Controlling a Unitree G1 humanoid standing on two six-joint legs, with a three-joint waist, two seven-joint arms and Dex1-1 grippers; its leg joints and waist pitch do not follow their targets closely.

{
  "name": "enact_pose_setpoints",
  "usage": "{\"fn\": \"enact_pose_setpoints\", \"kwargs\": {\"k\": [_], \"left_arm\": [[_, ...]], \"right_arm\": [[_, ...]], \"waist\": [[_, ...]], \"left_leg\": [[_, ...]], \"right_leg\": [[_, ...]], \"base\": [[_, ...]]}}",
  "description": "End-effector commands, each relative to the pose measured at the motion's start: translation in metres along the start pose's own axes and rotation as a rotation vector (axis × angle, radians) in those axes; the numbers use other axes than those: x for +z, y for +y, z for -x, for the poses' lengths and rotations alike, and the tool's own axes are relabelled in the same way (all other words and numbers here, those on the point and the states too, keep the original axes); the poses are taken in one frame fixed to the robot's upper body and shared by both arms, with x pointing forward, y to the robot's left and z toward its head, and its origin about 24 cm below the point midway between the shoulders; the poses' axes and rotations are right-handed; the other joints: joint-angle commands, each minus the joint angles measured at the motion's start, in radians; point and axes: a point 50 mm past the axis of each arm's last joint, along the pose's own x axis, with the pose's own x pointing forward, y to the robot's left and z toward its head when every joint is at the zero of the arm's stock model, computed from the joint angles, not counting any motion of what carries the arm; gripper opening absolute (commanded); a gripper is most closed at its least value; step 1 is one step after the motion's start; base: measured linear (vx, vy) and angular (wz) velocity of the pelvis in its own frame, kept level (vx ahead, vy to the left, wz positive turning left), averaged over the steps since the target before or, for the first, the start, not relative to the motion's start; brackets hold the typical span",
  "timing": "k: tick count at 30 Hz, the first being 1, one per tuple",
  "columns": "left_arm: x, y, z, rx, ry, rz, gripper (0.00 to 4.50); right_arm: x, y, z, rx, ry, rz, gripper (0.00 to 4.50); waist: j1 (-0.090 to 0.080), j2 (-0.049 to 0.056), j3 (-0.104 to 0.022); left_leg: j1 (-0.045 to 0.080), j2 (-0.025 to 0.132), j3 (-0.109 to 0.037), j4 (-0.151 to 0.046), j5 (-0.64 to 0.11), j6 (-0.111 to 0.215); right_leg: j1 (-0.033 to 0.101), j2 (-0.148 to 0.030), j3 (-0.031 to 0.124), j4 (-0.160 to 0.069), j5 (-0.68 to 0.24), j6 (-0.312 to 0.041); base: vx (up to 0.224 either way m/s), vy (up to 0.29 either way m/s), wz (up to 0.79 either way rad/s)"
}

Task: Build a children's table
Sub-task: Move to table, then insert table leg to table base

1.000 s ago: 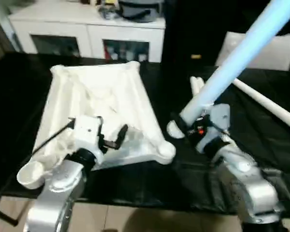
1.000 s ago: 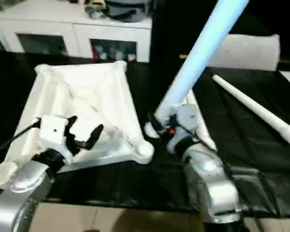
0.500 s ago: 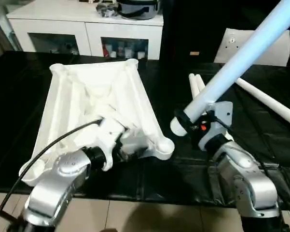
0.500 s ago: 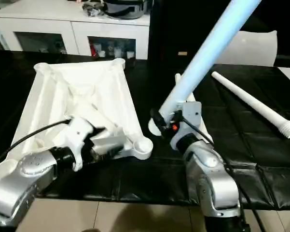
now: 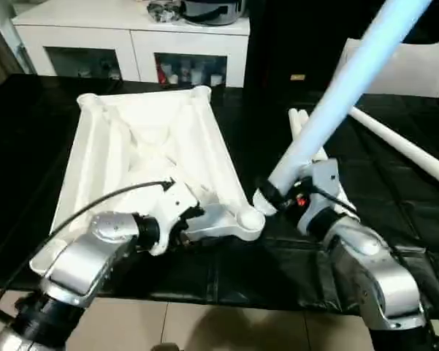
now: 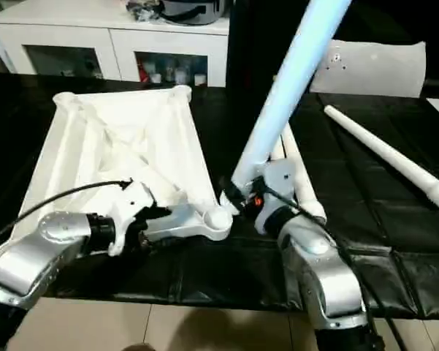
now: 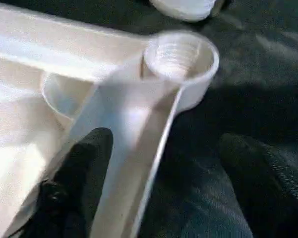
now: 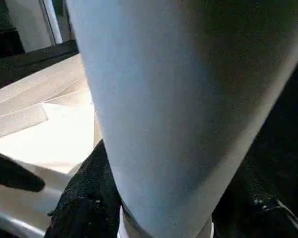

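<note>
Gripping tapered smooth leg [image 5: 336, 99] | right gripper [image 5: 277, 196] | ribbed tabletop [image 5: 150, 146]

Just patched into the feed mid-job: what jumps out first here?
The long white leg slants up from the right pincer, shut on its thick end, right beside the near corner socket of the upside-down tabletop. The left pincer straddles the tabletop's rim by that socket, fingers apart. More legs lie on the black table beyond.

Both your arms reach forward, low.
Your left gripper [image 7: 158, 183] gapes wide; your right gripper [image 6: 242, 196] is clamped closed.
</note>
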Motion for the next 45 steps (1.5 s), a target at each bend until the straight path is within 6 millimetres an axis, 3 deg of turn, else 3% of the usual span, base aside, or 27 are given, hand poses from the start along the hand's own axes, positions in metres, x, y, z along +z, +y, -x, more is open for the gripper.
{"fn": "enact_pose_setpoints", "kwargs": {"k": [1,6,7,8,9,13,14,15,18,21,22,35,45], "left_arm": [[0.003,0.007,0.000,0.003,0.014,-0.023,3.41],[0.006,0.017,-0.004,-0.019,0.043,-0.033,3.04],[0.006,0.019,-0.005,-0.019,0.050,-0.035,2.94],[0.006,0.019,-0.006,-0.020,0.051,-0.035,2.85],[0.006,0.019,-0.007,-0.024,0.053,-0.035,2.80],[0.004,0.020,-0.008,-0.034,0.063,-0.042,2.44],[0.004,0.019,-0.009,-0.046,0.060,-0.042,2.44],[0.004,0.019,-0.009,-0.055,0.057,-0.041,2.36],[0.004,0.018,-0.010,-0.065,0.056,-0.040,2.03],[0.003,0.017,-0.010,-0.076,0.062,-0.039,1.92],[0.002,0.016,-0.010,-0.077,0.068,-0.042,1.69],[-0.003,0.012,-0.007,-0.089,0.091,-0.086,0.74],[-0.001,0.010,-0.008,-0.092,0.090,-0.132,0.04]], "right_arm": [[0.004,-0.001,0.001,-0.005,-0.021,-0.018,1.93],[0.002,0.002,0.001,0.010,-0.020,-0.012,1.93],[0.002,0.002,0.001,0.012,-0.018,-0.014,1.93],[0.002,0.003,0.001,0.012,-0.017,-0.016,1.93],[0.002,0.003,0.002,0.010,-0.018,-0.022,1.93],[0.002,0.003,0.003,0.002,-0.022,-0.039,1.93],[0.002,0.003,0.004,0.000,-0.022,-0.043,1.93],[0.002,0.003,0.005,-0.002,-0.021,-0.044,1.93],[0.002,0.004,0.005,-0.003,-0.021,-0.047,1.93],[0.002,0.005,0.006,-0.003,-0.024,-0.052,1.93],[0.002,0.006,0.007,-0.002,-0.025,-0.053,1.93],[0.002,0.008,0.004,0.011,-0.030,-0.022,1.93],[0.002,0.008,0.003,0.024,-0.033,-0.014,1.93]], "waist": [[0.000,0.009,-0.048],[0.002,0.005,-0.047],[0.002,0.005,-0.048],[0.003,0.015,-0.048],[0.001,0.008,-0.049],[0.001,0.011,-0.049],[0.001,0.017,-0.049],[0.000,0.013,-0.050],[0.000,0.019,-0.048],[-0.001,0.014,-0.045],[-0.001,0.014,-0.044],[-0.001,0.013,-0.044],[-0.003,0.010,-0.051]], "left_leg": [[-0.001,0.081,-0.025,-0.091,-0.127,0.000],[-0.002,0.081,-0.024,-0.092,-0.114,0.000],[-0.003,0.083,-0.024,-0.091,-0.104,0.000],[-0.002,0.082,-0.025,-0.090,-0.105,-0.001],[-0.002,0.084,-0.025,-0.091,-0.110,-0.002],[-0.006,0.082,-0.024,-0.088,-0.084,0.005],[-0.005,0.082,-0.025,-0.088,-0.088,0.003],[-0.005,0.084,-0.024,-0.089,-0.092,0.004],[-0.004,0.085,-0.025,-0.090,-0.111,-0.002],[-0.004,0.086,-0.024,-0.093,-0.123,-0.002],[-0.003,0.086,-0.024,-0.094,-0.128,-0.003],[-0.005,0.087,-0.022,-0.097,-0.115,0.002],[-0.006,0.086,-0.019,-0.091,-0.025,0.030]], "right_leg": [[0.036,-0.096,0.060,-0.085,-0.130,-0.184],[0.039,-0.098,0.061,-0.084,-0.100,-0.193],[0.040,-0.100,0.062,-0.082,-0.081,-0.194],[0.038,-0.100,0.062,-0.081,-0.077,-0.196],[0.041,-0.101,0.062,-0.083,-0.073,-0.200],[0.043,-0.100,0.061,-0.079,-0.022,-0.210],[0.042,-0.100,0.061,-0.078,-0.026,-0.211],[0.043,-0.101,0.061,-0.079,-0.027,-0.212],[0.042,-0.101,0.062,-0.081,-0.036,-0.221],[0.041,-0.102,0.063,-0.084,-0.066,-0.220],[0.040,-0.102,0.063,-0.085,-0.082,-0.218],[0.039,-0.103,0.065,-0.087,-0.081,-0.204],[0.045,-0.101,0.059,-0.075,0.067,-0.226]], "base": [[0.000,0.000,0.00],[0.000,0.000,0.00],[0.000,0.000,0.00],[0.000,0.000,0.00],[0.000,0.000,0.00],[0.000,0.000,0.00],[0.000,0.000,0.00],[0.000,0.000,0.00],[0.000,0.000,0.00],[0.000,0.000,0.00],[0.000,0.000,0.00],[0.000,0.000,0.00],[0.000,0.000,0.00]]}}
